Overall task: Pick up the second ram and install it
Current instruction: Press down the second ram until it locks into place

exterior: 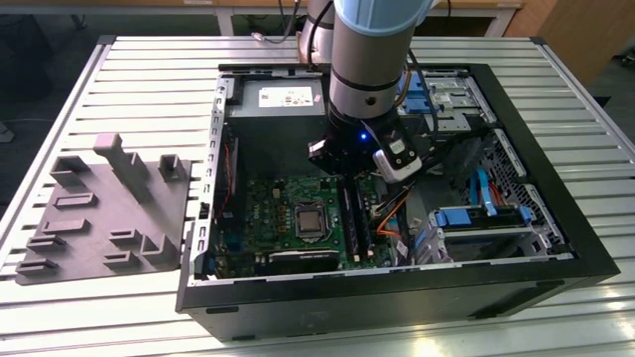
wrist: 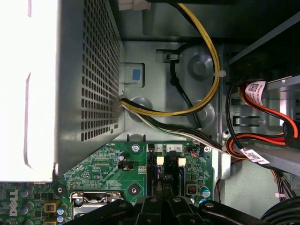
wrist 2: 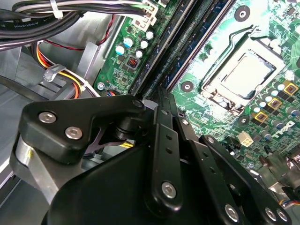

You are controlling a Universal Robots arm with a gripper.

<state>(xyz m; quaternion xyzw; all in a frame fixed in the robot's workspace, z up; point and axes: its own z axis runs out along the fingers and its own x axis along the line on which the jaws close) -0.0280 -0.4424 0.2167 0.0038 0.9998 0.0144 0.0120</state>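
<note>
A slatted metal table [exterior: 149, 67] bears an open computer case [exterior: 555, 245] (black) beside a grey foam tray [exterior: 100, 223].

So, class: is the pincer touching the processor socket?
Apart. In the second wrist view the pincer ends over the long slots, with bare green motherboard between it and the processor socket.

In the exterior view the light is even and soft from above, and the ribbed tabletop [exterior: 149, 82] looks bright. Inside the computer case [exterior: 555, 245] it is darker, and my arm [exterior: 372, 67] puts shadow on the motherboard [exterior: 288, 216]. In the first wrist view the power supply box [wrist: 28, 89] is overexposed to plain white glare. In the second wrist view my gripper [wrist 2: 161, 96] is near and slightly soft, with small reflections.
</note>
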